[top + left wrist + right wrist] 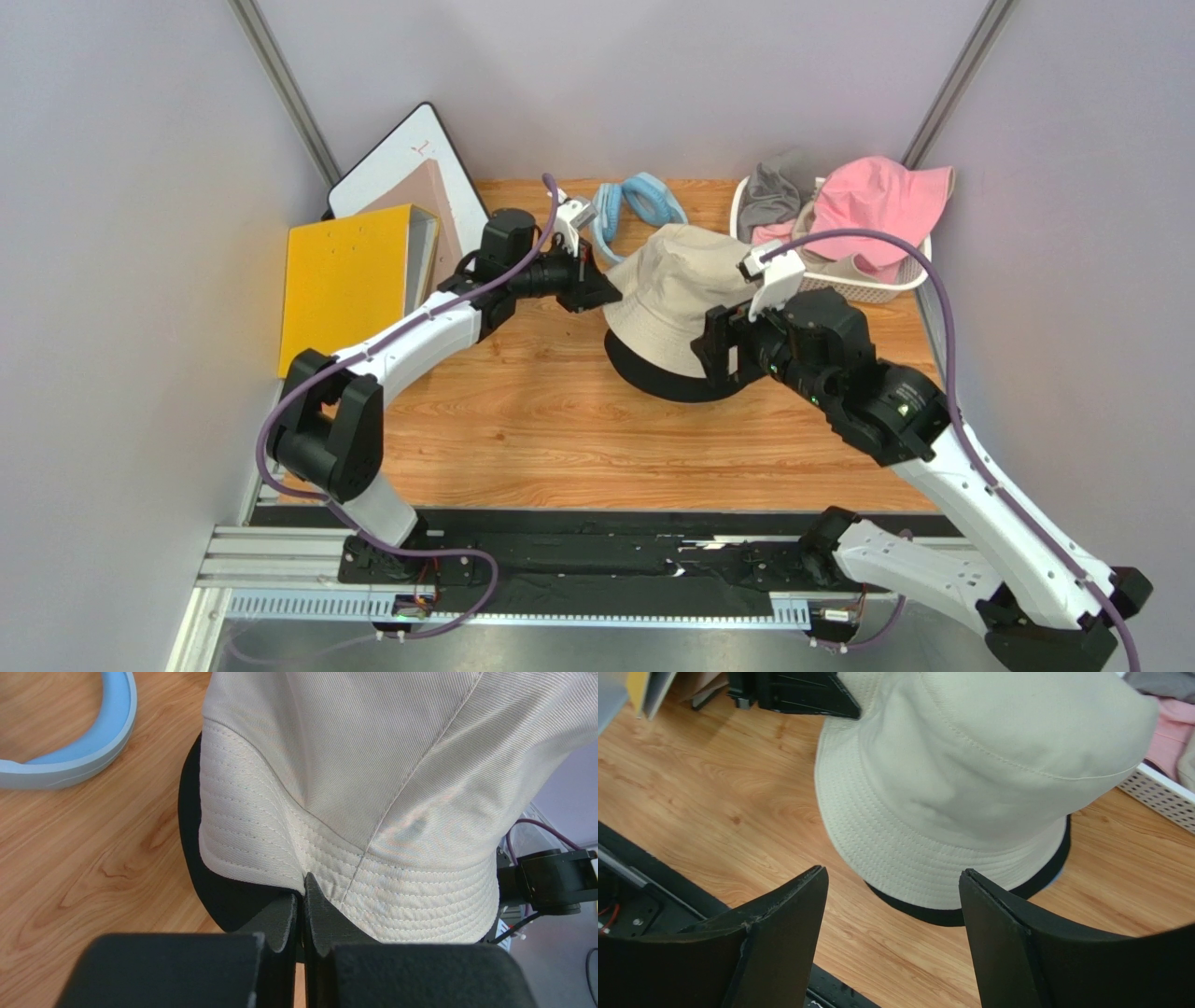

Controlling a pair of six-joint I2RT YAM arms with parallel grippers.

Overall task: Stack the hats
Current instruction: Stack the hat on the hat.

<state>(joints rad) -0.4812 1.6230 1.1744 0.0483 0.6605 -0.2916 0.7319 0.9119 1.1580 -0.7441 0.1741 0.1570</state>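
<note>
Starting at the far left, a yellow folder (344, 280) leans by the wall, out of play. Next comes the left gripper (304, 882), fingers pressed together with their tips at the brim of the beige hat (687, 294), fabric pinched between them. That hat hangs crown-up over the black hat (673, 381) mid-table, black brim showing on its near side, with a blue ring (631, 203) just beyond. At the stack's right, the right gripper (892, 878) stands with jaws wide apart, near the beige brim and holding nothing.

The beige hat is not yet seated and looks slightly off-centre. Before fetching more, the left arm should let go cleanly and back off level, so the soft brim is not dragged. At far right, the basket (898, 287) holds the pink hat (870, 203) and grey hat (772, 196), the likely next picks.
</note>
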